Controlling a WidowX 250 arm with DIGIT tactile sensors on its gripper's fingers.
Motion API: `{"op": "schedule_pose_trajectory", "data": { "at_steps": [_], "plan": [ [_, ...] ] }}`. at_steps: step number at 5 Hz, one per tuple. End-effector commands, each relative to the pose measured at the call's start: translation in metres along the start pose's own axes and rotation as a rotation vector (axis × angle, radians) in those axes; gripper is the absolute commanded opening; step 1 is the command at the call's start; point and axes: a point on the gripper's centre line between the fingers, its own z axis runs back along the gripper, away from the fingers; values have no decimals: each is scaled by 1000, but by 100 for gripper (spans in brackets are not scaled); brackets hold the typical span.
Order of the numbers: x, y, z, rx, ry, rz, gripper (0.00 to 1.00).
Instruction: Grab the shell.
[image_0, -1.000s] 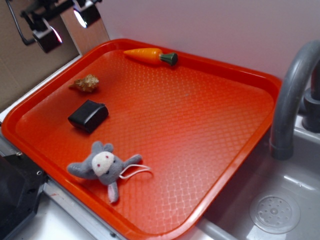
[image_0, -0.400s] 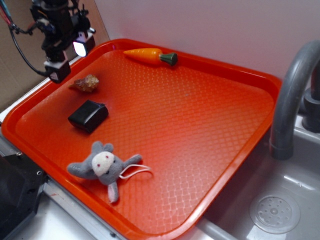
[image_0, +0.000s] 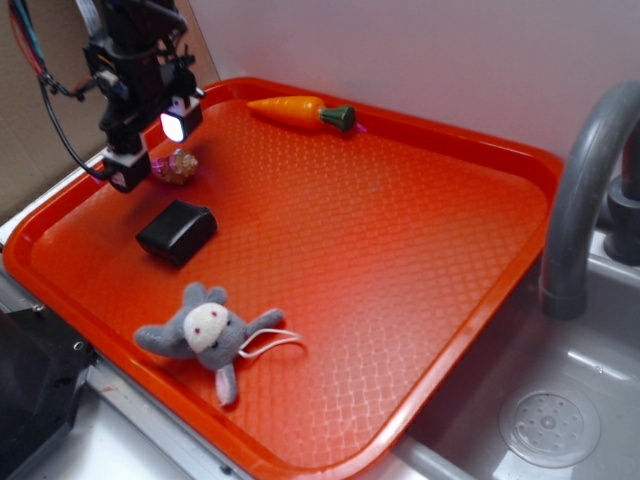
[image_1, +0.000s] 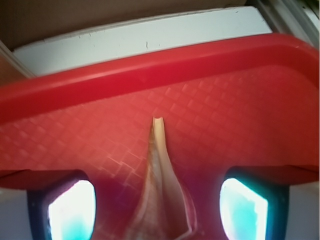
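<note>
Wrist view: shell (image_1: 161, 185) lies centred between two spread fingers (image_1: 70, 210), pointed tip aimed at tray (image_1: 150, 85) rim. Claw (image_0: 150, 148) released, straddling shell (image_0: 178, 167) near tray's far-left corner, so closing should pinch its sides. Black block (image_0: 177, 231) just beside, apart; likely clear of fingers.

A toy kitchen: grey faucet (image_0: 585, 190) over a sink (image_0: 560, 400) with drain.

I see the red tray (image_0: 420, 210) carrying the shell (image_0: 180, 165) near its left edge, a black block (image_0: 177, 231) just in front, a grey plush toy (image_0: 205, 335) toward the front-left corner, and an orange carrot (image_0: 300, 111) along the back edge.
</note>
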Motion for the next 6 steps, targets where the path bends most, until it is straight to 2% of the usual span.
{"op": "schedule_pose_trajectory", "data": {
  "at_steps": [1,2,3,5,6],
  "plan": [
    [-5,23,-8,-41,0,-41,100],
    [-10,26,-16,-49,-9,-76,100],
    [-12,27,-19,-71,-21,-100,0],
    [-18,27,-18,-99,85,-201,0],
    [-6,14,4,-126,112,-411,0]
  ]
}}
